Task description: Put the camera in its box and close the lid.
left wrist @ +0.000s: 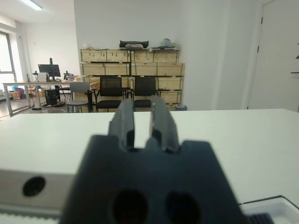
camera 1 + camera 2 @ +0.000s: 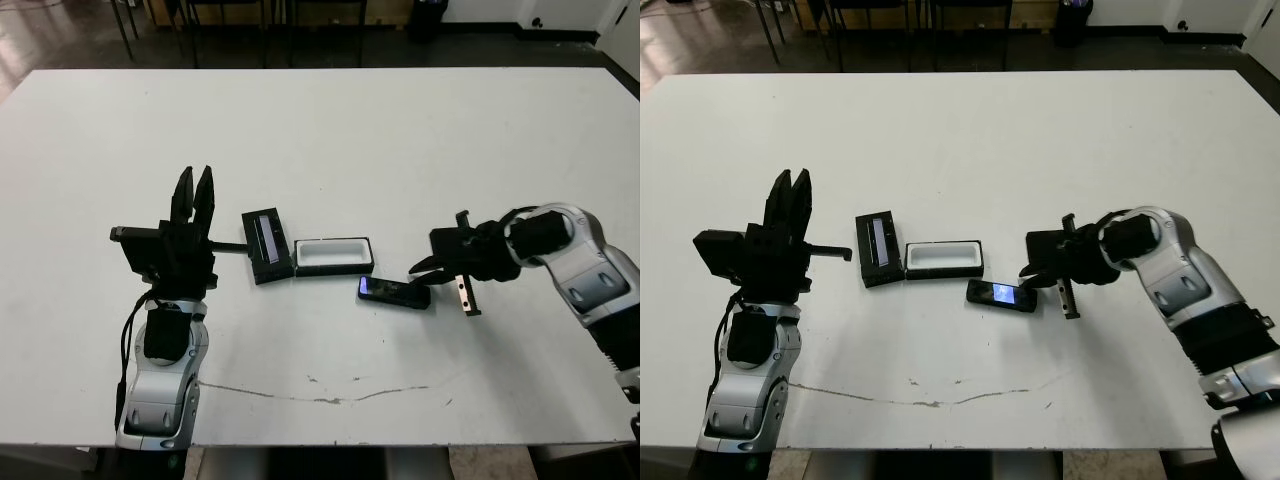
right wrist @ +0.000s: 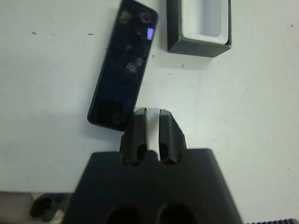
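The camera, a slim black bar with a blue-purple glint at its left end, lies flat on the white table. Just left of it and farther back sits the box, open, its white lining empty. The lid lies flat at the box's left end, grey strip up. My right gripper is shut, low at the camera's right end; in the right wrist view its fingertips reach the corner of the camera. My left gripper is shut and raised, left of the lid, holding nothing.
A thin dark scratch runs across the table near its front edge. Chairs and wooden crates stand beyond the far edge. Bare tabletop lies behind the box and lid.
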